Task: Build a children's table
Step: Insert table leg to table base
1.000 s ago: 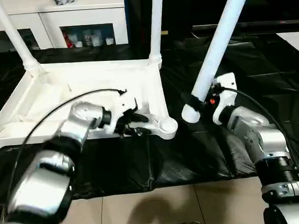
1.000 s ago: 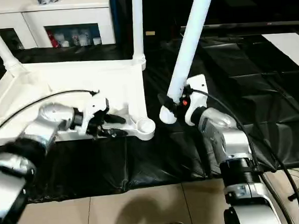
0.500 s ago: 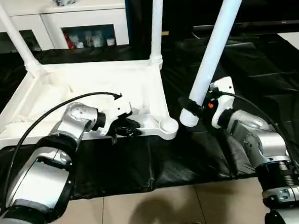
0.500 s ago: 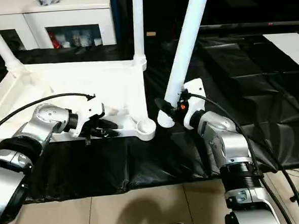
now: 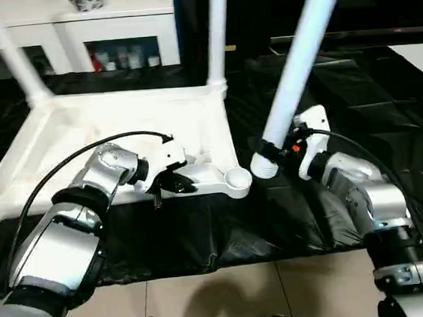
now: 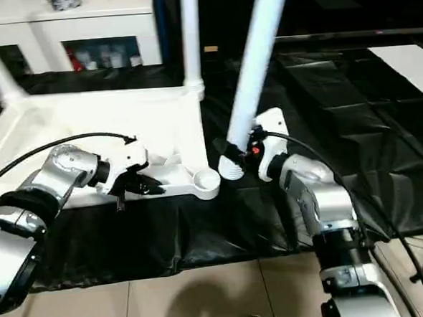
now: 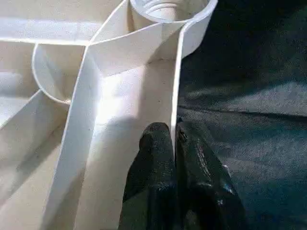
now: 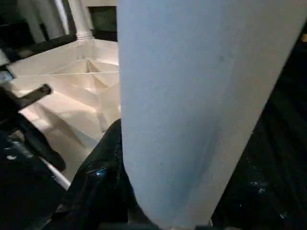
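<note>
With two white tube legs [image 5: 216,29] seated, we pinch the white ribbed plastic tabletop [image 7: 120,96] with our left gripper [image 7: 175,139] and grasp a third leg [image 5: 299,60] with our right gripper [image 5: 272,153] near the empty corner socket [image 5: 236,177].

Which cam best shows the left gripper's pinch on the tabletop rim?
Left wrist view: the left gripper is shut on the tabletop rim wall, one black finger on each side, near the empty corner socket. The eye views show the gripper at the near edge, the contact hidden. The right wrist view shows it at the picture's edge, side-on.

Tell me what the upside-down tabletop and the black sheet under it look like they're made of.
Tabletop: likely moulded white plastic, smooth and slightly glossy, going by its thin ribs and rounded corner socket. Black sheet: probably thin plastic film, since it wrinkles and glints.
</note>
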Motion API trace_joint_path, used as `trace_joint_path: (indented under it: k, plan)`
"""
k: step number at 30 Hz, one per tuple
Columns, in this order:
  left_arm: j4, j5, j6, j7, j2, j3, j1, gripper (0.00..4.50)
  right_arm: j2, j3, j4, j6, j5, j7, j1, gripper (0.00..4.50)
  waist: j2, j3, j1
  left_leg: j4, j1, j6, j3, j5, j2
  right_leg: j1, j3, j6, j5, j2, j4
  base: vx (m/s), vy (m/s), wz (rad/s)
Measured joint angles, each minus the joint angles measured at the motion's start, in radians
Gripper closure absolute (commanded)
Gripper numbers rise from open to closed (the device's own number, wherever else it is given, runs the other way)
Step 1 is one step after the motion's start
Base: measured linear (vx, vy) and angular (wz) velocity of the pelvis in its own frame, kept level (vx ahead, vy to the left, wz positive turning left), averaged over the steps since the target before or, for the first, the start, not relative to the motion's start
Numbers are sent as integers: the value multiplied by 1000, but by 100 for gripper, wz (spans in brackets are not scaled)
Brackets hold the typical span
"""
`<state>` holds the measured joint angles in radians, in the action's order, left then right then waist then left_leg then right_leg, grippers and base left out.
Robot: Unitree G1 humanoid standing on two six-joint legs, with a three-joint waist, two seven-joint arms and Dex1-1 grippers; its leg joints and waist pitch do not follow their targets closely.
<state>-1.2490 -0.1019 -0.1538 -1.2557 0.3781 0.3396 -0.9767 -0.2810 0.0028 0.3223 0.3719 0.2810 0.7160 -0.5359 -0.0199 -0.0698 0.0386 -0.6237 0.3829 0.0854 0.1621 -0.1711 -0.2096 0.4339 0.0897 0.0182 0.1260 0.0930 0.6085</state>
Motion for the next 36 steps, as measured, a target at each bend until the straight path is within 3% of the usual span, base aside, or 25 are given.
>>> trace_joint_path:
  k: [8,16,20,24,36]
  plan:
    - [78,41,164,-20,-40,-44,36,450,-7,17,68,5,-13,42,-60,262,3,2,4,0,0,0,0,0,0,0,0,0,0,1,0,0,0,0]
    - [296,51,286,104,-85,-62,145,450,-1,67,171,-16,-45,82,-77,262,20,11,20,0,0,0,1,0,0,-1,0,0,0,1,0,0,0,0]
    - [369,47,275,153,-103,-67,194,450,5,81,202,-55,-61,91,-94,262,26,15,20,0,0,0,1,0,1,-1,0,-1,1,2,-1,0,0,0]
    - [416,47,188,145,-92,-63,245,450,4,77,233,-96,-61,90,-98,262,27,15,19,0,0,0,0,0,0,-1,1,-1,1,2,-1,0,0,0]
    - [500,58,238,80,-58,-53,279,450,0,74,273,-140,-60,124,-104,262,27,16,16,1,0,0,0,0,0,0,1,-2,1,1,-1,0,0,0]
